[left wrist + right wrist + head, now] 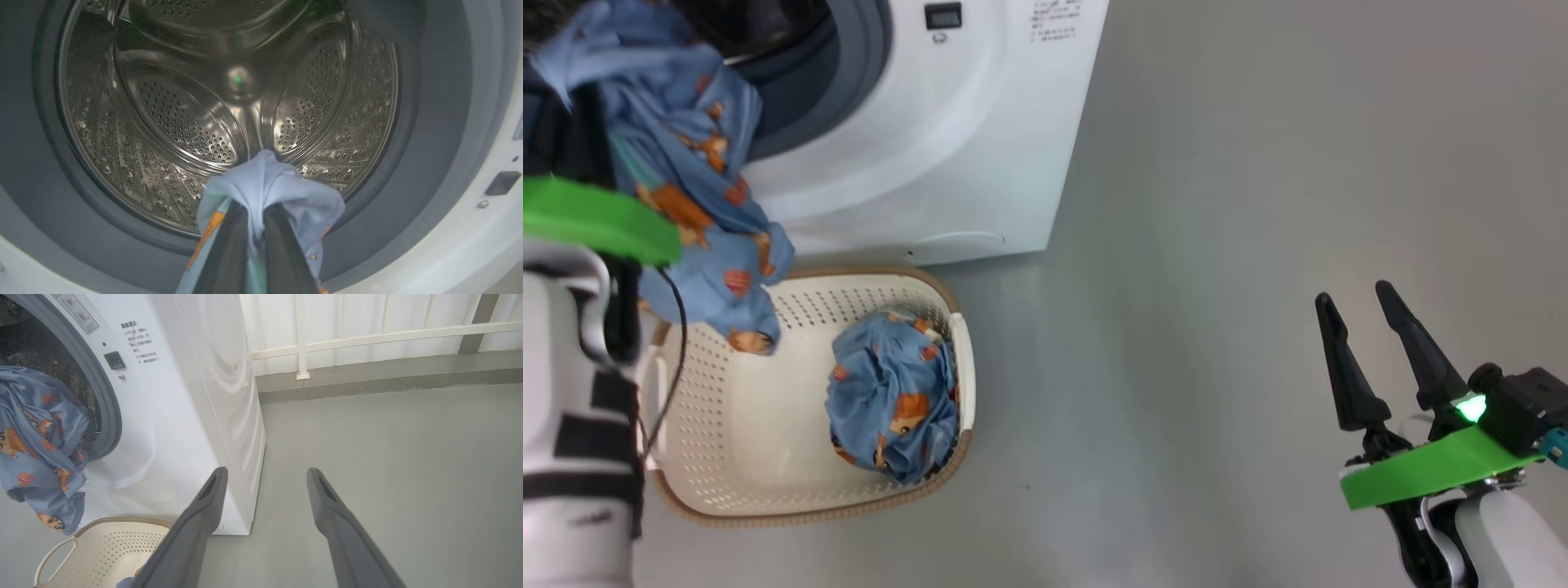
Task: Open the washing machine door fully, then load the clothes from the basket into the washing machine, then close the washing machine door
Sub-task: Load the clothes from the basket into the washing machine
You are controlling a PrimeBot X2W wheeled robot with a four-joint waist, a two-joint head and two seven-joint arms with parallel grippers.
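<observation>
washing machine [947, 147]: glossy white box, grey rubber gasket, perforated steel drum [184, 122] | basket [760, 433]: cream perforated plastic, brown rim, on floor touching machine front, holds 1 crumpled garment [894, 400], blue print | left gripper [255, 206]: clamped on soft blue hanging garment [686, 163] at drum mouth | right gripper [1353, 292]: jaws wide apart, holding nothing

It looked like a plain laundry corner of a home or utility balcony, for a white front-loading washing machine [964, 147] stood on a smooth grey floor [1258, 204], a perforated basket [743, 433] sat before it, and a white railing [367, 338] ran behind.
</observation>
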